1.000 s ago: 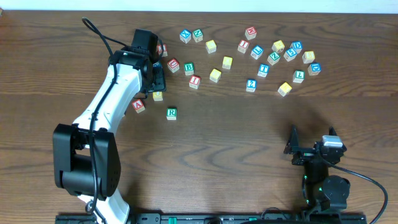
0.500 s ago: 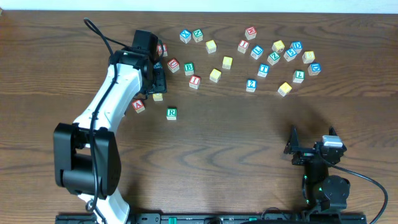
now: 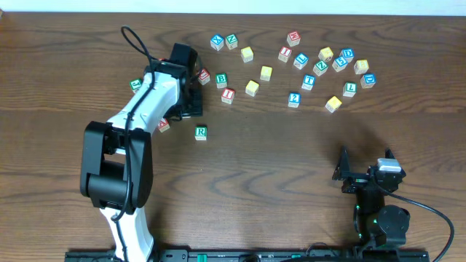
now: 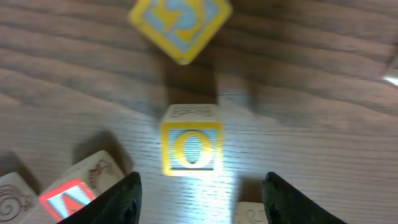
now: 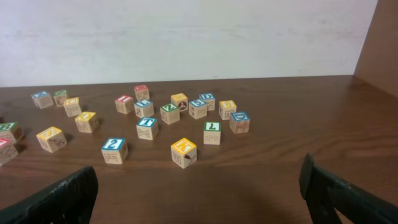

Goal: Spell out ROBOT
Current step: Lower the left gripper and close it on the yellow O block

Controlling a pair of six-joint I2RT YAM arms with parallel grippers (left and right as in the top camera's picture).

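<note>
Jaws of the left gripper stand partly apart and hold nothing. A yellow O cube sits on the counter just ahead of them, centred between the two fingers with a gap on each side. A red A cube lies close to one finger, low in the left wrist view. From overhead, the left arm reaches to just left of the counter's middle. The green R cube stands alone just beside that gripper, the green B cube sits near it farther back, and a yellow-topped cube lies beyond the B. Jaws of the right gripper are wide and empty, well apart from all the cubes.
</note>
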